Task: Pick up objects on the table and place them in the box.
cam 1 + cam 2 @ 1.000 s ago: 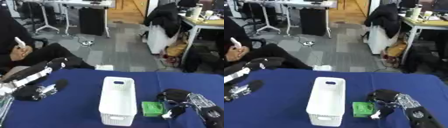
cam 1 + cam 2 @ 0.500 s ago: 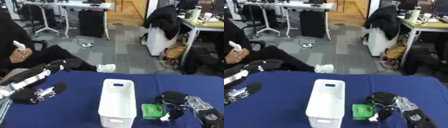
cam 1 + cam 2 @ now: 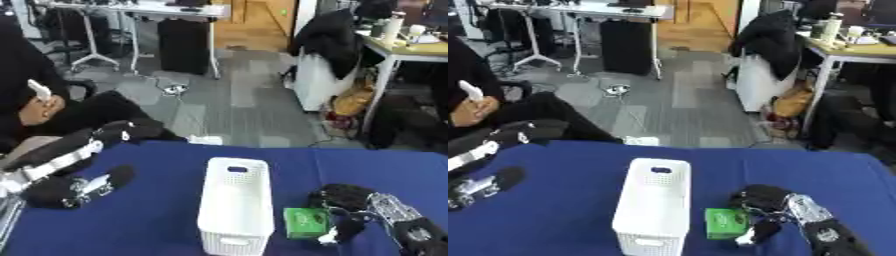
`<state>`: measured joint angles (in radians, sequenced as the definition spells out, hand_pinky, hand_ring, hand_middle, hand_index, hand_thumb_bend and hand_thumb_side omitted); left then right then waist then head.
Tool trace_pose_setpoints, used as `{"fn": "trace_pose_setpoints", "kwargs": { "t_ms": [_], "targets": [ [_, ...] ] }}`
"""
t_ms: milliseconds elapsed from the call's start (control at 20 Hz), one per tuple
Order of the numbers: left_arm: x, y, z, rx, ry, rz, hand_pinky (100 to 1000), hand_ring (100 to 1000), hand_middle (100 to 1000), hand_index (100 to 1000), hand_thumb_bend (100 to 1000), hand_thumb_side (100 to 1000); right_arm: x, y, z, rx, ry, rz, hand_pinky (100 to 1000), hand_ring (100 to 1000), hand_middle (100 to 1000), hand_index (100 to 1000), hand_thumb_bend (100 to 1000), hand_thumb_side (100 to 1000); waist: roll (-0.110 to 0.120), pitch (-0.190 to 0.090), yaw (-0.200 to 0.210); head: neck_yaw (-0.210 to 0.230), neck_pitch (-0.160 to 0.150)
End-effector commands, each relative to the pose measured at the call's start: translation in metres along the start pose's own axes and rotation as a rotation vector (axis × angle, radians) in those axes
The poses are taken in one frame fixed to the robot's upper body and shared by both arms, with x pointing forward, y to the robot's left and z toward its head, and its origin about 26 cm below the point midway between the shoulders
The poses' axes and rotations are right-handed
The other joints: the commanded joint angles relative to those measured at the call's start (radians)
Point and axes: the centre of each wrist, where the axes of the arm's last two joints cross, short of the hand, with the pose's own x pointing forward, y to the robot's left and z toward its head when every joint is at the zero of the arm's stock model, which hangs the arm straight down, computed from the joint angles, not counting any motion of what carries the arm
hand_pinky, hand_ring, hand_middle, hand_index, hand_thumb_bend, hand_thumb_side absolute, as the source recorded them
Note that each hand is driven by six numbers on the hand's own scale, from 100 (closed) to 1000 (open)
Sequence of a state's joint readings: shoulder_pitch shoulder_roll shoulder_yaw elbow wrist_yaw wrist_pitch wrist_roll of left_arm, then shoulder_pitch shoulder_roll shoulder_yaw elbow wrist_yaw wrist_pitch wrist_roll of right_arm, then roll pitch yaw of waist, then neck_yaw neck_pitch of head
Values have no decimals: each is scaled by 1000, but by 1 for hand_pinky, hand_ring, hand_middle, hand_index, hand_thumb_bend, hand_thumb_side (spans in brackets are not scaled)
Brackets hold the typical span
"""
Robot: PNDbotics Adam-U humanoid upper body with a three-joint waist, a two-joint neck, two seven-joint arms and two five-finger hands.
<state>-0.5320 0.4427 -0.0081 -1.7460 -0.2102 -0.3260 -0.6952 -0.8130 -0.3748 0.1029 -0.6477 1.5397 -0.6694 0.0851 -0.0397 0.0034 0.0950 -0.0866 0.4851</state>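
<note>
Left eye view: the right hand (image 3: 350,210) lies on the blue table (image 3: 157,235), fingers open beside the green object (image 3: 305,223); whether they touch it I cannot tell. The object sits on the cloth, just right of the white box (image 3: 234,205). To do this well, the fingers should wrap the object fully, then lift it clear of the box's rim before moving left. The left hand (image 3: 74,187) rests at the left edge, apparently idle; its fingers are unclear.

Right eye view: the white box stands upright, its perforated walls visible. Its inside is hidden, so I cannot tell what it holds.
</note>
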Motion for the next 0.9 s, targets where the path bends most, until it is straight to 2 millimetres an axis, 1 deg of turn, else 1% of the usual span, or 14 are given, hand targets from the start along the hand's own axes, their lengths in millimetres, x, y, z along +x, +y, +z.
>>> {"fn": "trace_pose_setpoints", "kwargs": {
  "t_ms": [50,200,350,400,450,500,550,600,650,700,750,800,850,900],
  "targets": [
    [7,10,-4,12,-30,-27,864,969,1000,987,110,1000,-9,-11,4,-12,18,26,852,796,789,895,649,1000,1,-10,1,10,-9],
    [8,10,-4,12,-31,-28,864,969,1000,987,110,1000,-9,-11,4,-19,17,25,838,786,776,887,652,1000,1,-10,2,11,-9],
    [8,10,-4,12,-32,-28,864,969,1000,987,110,1000,-8,-8,4,-26,13,21,797,754,730,858,662,1000,1,-10,2,15,-9],
    [8,10,-4,12,-32,-28,864,969,1000,987,110,1000,-8,-7,4,-29,13,21,804,758,736,862,661,1000,1,-10,2,16,-9],
    [8,10,-4,12,-33,-28,864,969,1000,987,110,1000,-8,-6,4,-34,13,20,735,700,695,835,664,1000,1,-10,2,17,-9],
    [8,10,-4,12,-33,-28,864,969,1000,987,110,1000,-8,-6,4,-39,14,20,727,693,691,833,665,1000,1,-9,2,17,-9],
    [8,10,-4,12,-33,-29,864,969,1000,987,110,1000,-7,-5,4,-47,16,18,652,638,667,814,665,1000,1,-9,2,18,-8],
    [8,10,-4,11,-33,-29,864,969,1000,987,110,1000,-7,-4,4,-53,17,18,665,649,672,818,665,1000,1,-9,2,19,-8],
    [8,11,-4,11,-33,-29,864,969,1000,987,110,1000,-7,-4,4,-60,19,19,596,599,643,797,668,1000,1,-9,2,20,-8],
    [8,11,-4,11,-33,-29,864,969,1000,987,110,1000,-7,-4,5,-68,20,20,573,587,637,794,668,1000,1,-9,2,20,-8],
    [8,11,-4,11,-34,-29,864,969,1000,987,110,1000,-7,-3,5,-75,22,21,483,549,615,777,661,1000,1,-9,2,20,-8],
    [8,11,-4,10,-34,-29,864,969,1000,987,110,1000,-7,-3,5,-84,25,22,514,563,623,782,662,1000,1,-9,2,21,-8],
    [8,11,-4,10,-34,-29,864,970,1000,987,110,1000,-7,-2,5,-89,25,22,351,508,593,760,668,1000,1,-9,2,21,-8],
    [8,11,-5,10,-34,-29,864,970,1000,987,110,1000,-7,-1,5,-94,25,21,313,499,587,754,677,999,1,-9,2,21,-8]
  ]
}}
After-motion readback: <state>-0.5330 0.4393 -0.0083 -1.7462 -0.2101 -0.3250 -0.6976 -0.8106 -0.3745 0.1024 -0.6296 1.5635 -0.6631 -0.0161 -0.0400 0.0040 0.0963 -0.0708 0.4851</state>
